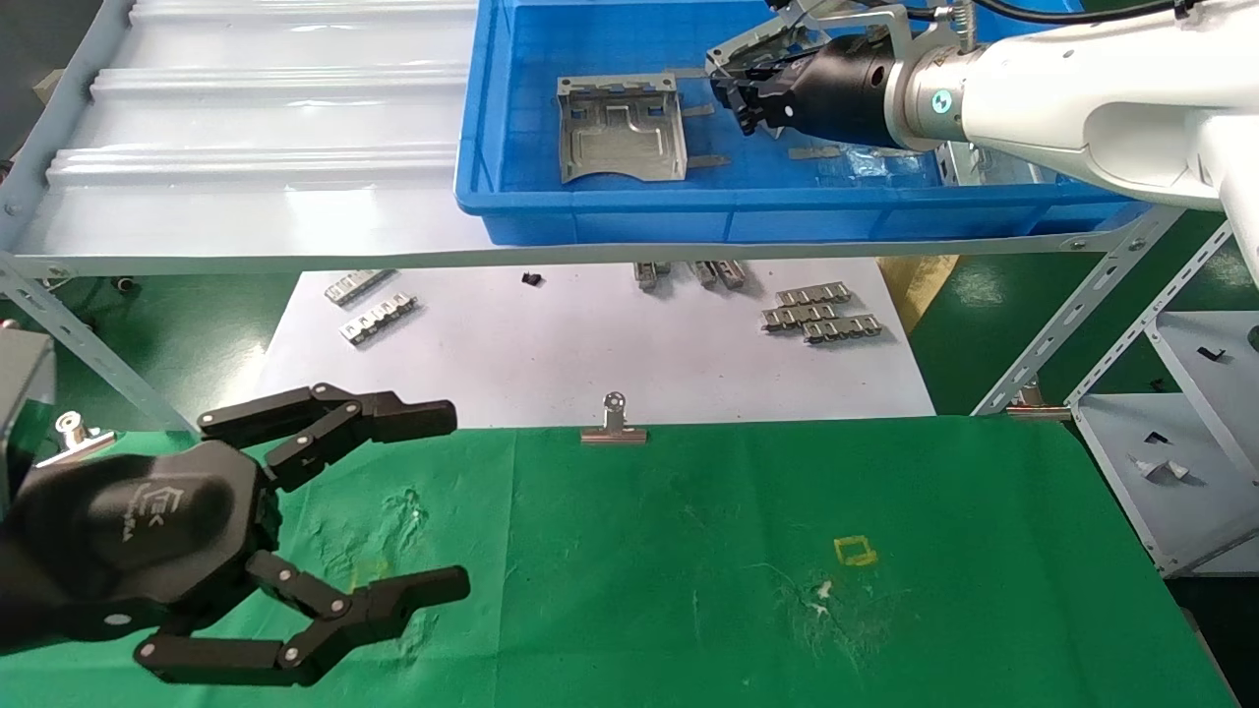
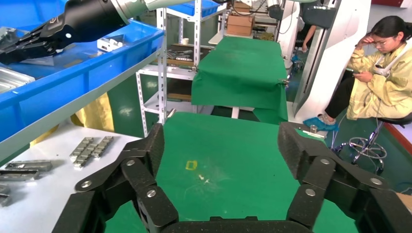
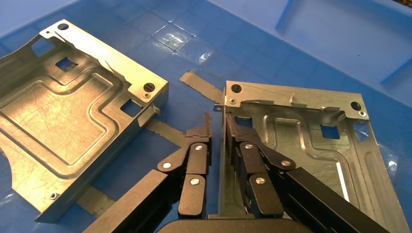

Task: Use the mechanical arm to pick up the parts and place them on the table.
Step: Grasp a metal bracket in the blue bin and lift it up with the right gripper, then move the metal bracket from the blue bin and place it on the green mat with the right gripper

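Note:
My right gripper (image 1: pixel 728 93) (image 3: pixel 217 121) reaches into the blue bin (image 1: pixel 610 211). It is closing on the upturned edge of a shiny grey plate (image 3: pixel 301 141) (image 1: pixel 762 44). One pad lies against the wall and a thin sliver of blue shows at the other. A second plate (image 1: pixel 620 128) (image 3: pixel 63 111) lies flat beside it in the bin. A bit of further metal (image 1: pixel 974 162) shows under the right arm. My left gripper (image 1: pixel 452 501) (image 2: pixel 221 141) hangs open and empty over the near left of the green cloth table (image 1: pixel 689 551).
Grey tape strips (image 3: pixel 199 85) lie on the bin floor. Small ridged strips (image 1: pixel 821 313) lie on the white sheet below the bin shelf. A binder clip (image 1: pixel 613 423) holds the cloth's far edge. A yellow mark (image 1: pixel 854 551) sits on the cloth. Shelving (image 1: pixel 1180 442) stands at the right.

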